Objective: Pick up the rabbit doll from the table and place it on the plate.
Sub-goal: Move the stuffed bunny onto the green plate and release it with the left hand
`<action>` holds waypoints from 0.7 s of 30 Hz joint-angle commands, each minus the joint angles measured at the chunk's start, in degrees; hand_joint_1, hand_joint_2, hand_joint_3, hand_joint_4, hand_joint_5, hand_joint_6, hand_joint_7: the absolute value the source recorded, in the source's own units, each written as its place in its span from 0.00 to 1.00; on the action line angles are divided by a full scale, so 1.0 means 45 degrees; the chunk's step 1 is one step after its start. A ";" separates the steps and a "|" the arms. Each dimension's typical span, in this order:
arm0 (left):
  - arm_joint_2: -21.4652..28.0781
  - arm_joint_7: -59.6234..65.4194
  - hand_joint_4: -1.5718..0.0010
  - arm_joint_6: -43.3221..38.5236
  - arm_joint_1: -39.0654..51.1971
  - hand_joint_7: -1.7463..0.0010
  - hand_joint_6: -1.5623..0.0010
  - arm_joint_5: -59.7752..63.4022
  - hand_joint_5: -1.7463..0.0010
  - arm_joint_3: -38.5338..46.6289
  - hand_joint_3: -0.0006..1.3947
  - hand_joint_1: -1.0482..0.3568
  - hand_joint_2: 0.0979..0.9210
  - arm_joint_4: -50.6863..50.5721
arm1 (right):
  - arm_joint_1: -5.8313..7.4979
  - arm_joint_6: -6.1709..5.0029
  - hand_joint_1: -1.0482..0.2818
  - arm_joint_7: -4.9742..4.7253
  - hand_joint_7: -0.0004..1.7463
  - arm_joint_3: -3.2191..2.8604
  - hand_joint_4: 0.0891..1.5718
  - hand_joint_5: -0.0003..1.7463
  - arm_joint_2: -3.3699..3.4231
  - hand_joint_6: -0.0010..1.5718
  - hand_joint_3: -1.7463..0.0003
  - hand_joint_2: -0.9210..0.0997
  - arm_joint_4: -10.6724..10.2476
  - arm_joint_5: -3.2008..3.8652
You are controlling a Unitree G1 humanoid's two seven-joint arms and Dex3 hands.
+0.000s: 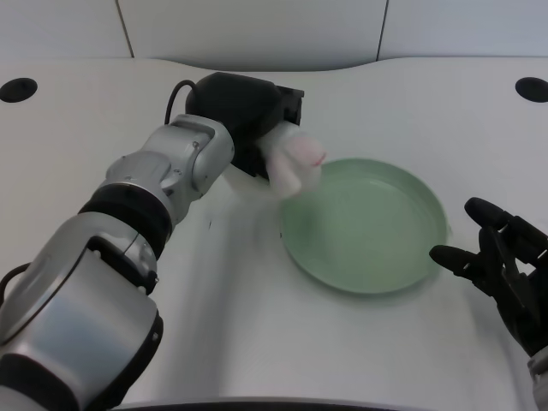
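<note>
My left hand holds the rabbit doll, a small white and pink plush that looks blurred. The doll hangs in the air just over the left rim of the green plate. The plate lies on the white table, right of centre, with nothing in it. My silver left forearm runs from the lower left up to the hand. Much of the doll's body is in view in front of the black fingers.
My right hand waits with fingers spread at the plate's right edge. Two dark round holes sit in the table's far corners. The table's back edge curves behind the left hand.
</note>
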 commanded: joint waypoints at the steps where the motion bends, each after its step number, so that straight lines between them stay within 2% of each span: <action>1: -0.0153 -0.0090 0.55 0.0133 -0.0430 0.00 0.61 0.0087 0.00 -0.0114 0.05 0.60 0.96 0.0056 | 0.0191 0.0111 0.58 -0.0157 0.00 -0.0029 0.55 0.31 -0.0070 0.61 0.79 0.00 -0.0196 -0.0018; 5: -0.0159 -0.0081 0.55 0.0145 -0.0440 0.00 0.61 0.0060 0.00 -0.0147 0.05 0.60 0.96 0.0070 | 0.0199 0.0125 0.58 -0.0174 0.00 -0.0022 0.55 0.31 -0.0069 0.61 0.79 0.00 -0.0216 -0.0018; 6: -0.0424 -0.0132 0.55 0.0100 -0.0472 0.00 0.61 0.0005 0.00 -0.0144 0.05 0.60 0.96 0.0054 | 0.0208 0.0117 0.58 -0.0185 0.00 -0.0023 0.55 0.31 0.0012 0.61 0.79 0.00 -0.0180 0.0023; 7: -0.0662 -0.0187 0.57 0.0063 -0.0497 0.04 0.63 -0.0045 0.06 -0.0138 0.05 0.59 0.97 0.0047 | 0.0223 0.0106 0.58 -0.0244 0.01 -0.0009 0.55 0.31 0.0093 0.62 0.80 0.00 -0.0165 0.0017; 10: -0.1035 -0.0310 0.56 0.0011 -0.0529 0.00 0.65 -0.0156 0.01 -0.0092 0.04 0.60 0.99 0.0063 | 0.0228 -0.0012 0.56 -0.0262 0.01 -0.0015 0.55 0.31 0.0211 0.63 0.83 0.00 -0.0047 0.0012; 13: -0.1353 -0.0400 0.55 0.0220 -0.0564 0.00 0.64 -0.0162 0.00 -0.0108 0.04 0.59 1.00 0.0092 | 0.0322 -0.0006 0.57 -0.0513 0.01 0.0056 0.55 0.32 0.0328 0.63 0.83 0.00 -0.0234 -0.0171; 15: -0.1488 -0.0326 0.56 0.0170 -0.0534 0.00 0.64 -0.0141 0.01 -0.0130 0.04 0.59 0.99 0.0093 | 0.0365 -0.0066 0.57 -0.0615 0.02 0.0077 0.55 0.32 0.0400 0.64 0.83 0.00 -0.0305 -0.0189; 16: -0.1563 -0.0298 0.56 0.0129 -0.0517 0.00 0.64 -0.0126 0.01 -0.0147 0.04 0.59 0.99 0.0094 | 0.0390 -0.0015 0.58 -0.0741 0.02 0.0099 0.56 0.32 0.0428 0.64 0.83 0.00 -0.0383 -0.0220; 18: -0.1740 -0.0307 0.58 0.0118 -0.0479 0.05 0.65 -0.0186 0.07 -0.0097 0.03 0.59 1.00 0.0103 | 0.0439 0.0079 0.57 -0.0851 0.02 0.0160 0.57 0.32 0.0417 0.65 0.83 0.00 -0.0521 -0.0248; 21: -0.1918 -0.0314 0.57 0.0016 -0.0417 0.03 0.65 -0.0282 0.05 -0.0023 0.03 0.59 1.00 0.0107 | 0.0485 0.0104 0.58 -0.0879 0.02 0.0225 0.57 0.33 0.0363 0.66 0.83 0.00 -0.0600 -0.0258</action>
